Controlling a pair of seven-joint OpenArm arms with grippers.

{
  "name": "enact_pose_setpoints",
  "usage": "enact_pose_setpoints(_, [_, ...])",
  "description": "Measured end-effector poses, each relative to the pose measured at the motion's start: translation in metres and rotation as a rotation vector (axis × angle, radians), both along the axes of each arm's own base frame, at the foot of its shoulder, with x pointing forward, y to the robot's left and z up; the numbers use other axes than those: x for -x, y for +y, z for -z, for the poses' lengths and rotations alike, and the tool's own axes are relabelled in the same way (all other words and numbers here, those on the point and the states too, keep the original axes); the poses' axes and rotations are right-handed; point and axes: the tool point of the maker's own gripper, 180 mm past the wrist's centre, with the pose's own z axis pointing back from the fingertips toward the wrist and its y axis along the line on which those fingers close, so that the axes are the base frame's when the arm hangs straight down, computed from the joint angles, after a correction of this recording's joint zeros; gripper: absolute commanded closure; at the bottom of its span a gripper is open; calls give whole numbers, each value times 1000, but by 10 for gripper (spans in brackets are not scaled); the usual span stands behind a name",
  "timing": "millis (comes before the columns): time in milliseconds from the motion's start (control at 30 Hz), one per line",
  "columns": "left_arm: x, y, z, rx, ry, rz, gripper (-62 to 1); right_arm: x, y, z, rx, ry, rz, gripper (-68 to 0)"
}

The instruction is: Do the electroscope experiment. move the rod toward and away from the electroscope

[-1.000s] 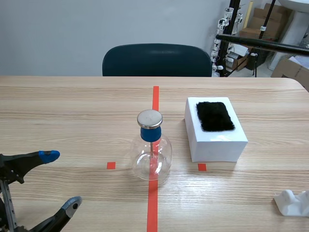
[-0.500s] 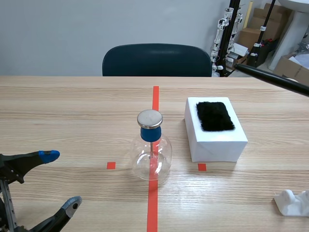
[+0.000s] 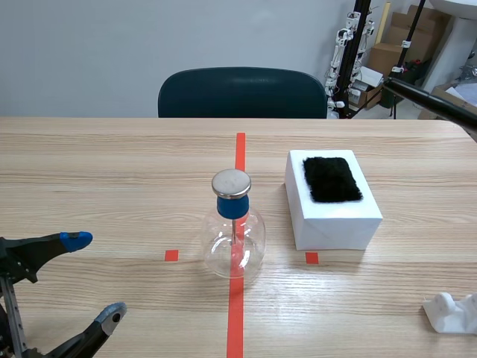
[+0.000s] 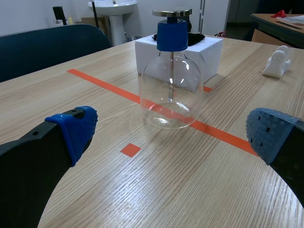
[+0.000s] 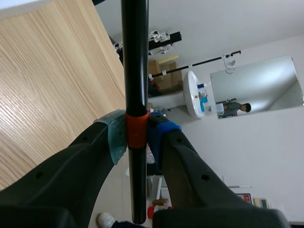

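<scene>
Inside the right hand (image 5: 137, 137), a black rod (image 5: 134, 57) is clamped; ahead of the wide-open left hand (image 4: 173, 130), a flask (image 4: 171, 90).

The flask (image 3: 234, 239) is hemmed on its right by the box (image 3: 335, 222), while bare table (image 3: 112, 186) is left elsewhere around it

Lab workroom, tape-marked wooden table (image 3: 112, 164), office chair (image 3: 242, 93), cardboard boxes (image 3: 385, 52), equipment stand (image 3: 361, 37)
</scene>
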Motion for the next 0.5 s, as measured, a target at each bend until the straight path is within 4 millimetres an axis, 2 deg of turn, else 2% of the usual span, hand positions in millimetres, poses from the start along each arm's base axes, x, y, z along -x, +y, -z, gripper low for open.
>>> enact_pose_setpoints(500, [0,0,0,0,0,0,-623,-1,-3,-4,11,-21,13,2])
